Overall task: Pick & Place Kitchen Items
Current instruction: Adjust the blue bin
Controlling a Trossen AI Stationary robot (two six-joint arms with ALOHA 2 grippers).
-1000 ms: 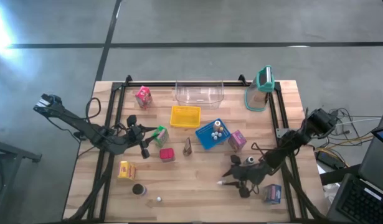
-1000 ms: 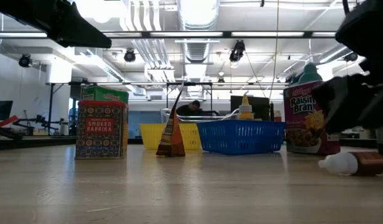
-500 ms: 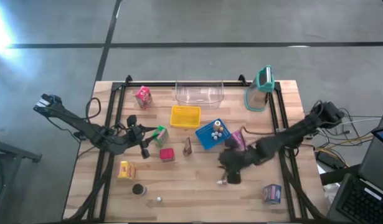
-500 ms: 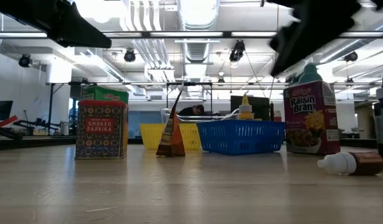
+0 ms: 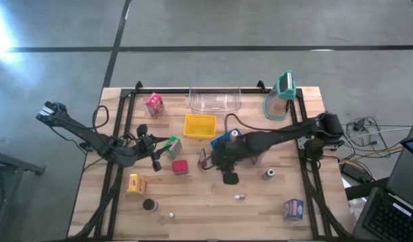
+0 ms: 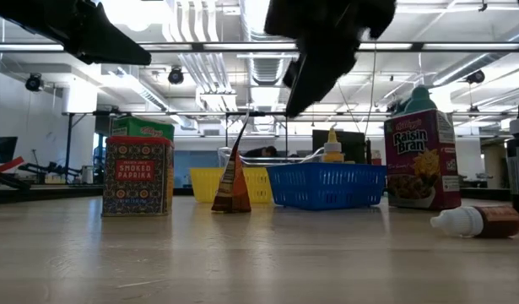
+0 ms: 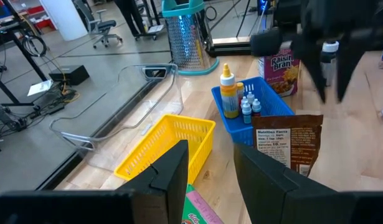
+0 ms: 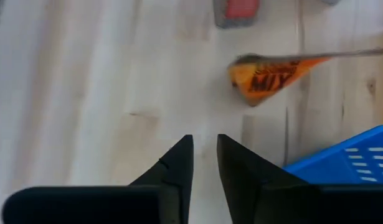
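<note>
My right gripper (image 5: 214, 163) hangs above the table's middle, just right of the brown pouch (image 8: 272, 78). It slants down, with only a narrow gap between its fingers (image 8: 205, 155) and nothing in it. The pouch stands on its base beside the red tin (image 5: 180, 167). A small brown bottle (image 6: 478, 221) lies on its side at the near right. My left gripper (image 7: 211, 168) waits at the left, its fingers apart, over the green carton (image 5: 174, 146). The carton's top (image 7: 207, 208) shows below those fingers. My left gripper: the green carton's top sits below its fingers, and they do not touch it.
The blue basket (image 5: 227, 143) with small bottles and the yellow basket (image 5: 199, 126) sit behind the pouch. Farther back are a clear tub (image 5: 215, 101) and a teal-lidded jug (image 5: 280, 97). Pink carton (image 5: 154, 104), yellow carton (image 5: 135, 183), dark disc (image 5: 149, 204), white ball (image 5: 171, 216), dark jar (image 5: 269, 173), purple box (image 5: 293, 209).
My right gripper has risen from beside the lying bottle at the near right and swept toward the table's left and far side, ending above the spot next to the pouch. The bottle stays lying where it was. A dark jar that the arm covered now shows.
</note>
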